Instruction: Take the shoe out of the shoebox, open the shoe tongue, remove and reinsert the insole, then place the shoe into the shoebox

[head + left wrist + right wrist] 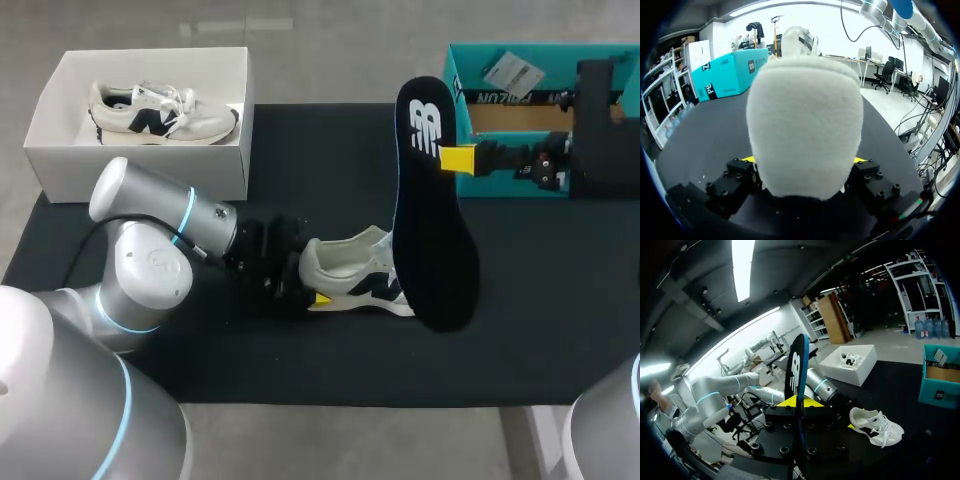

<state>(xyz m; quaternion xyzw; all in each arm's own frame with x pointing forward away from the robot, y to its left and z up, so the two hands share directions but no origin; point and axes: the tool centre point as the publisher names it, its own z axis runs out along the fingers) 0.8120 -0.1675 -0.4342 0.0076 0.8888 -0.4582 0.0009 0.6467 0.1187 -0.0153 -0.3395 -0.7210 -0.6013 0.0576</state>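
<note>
A cream and navy shoe stands on its sole in the middle of the black mat. My left gripper is shut on its heel, with a yellow tip showing under it. In the left wrist view the cream heel fills the space between the left gripper's fingers. The black insole hangs edge-up over the shoe's toe end, held near its top by my right gripper. In the right wrist view the insole stands between the right gripper's yellow tips, and the shoe lies below.
A white shoebox at the back left holds a second shoe. A teal box stands open at the back right, under my right arm. The mat's front strip is bare.
</note>
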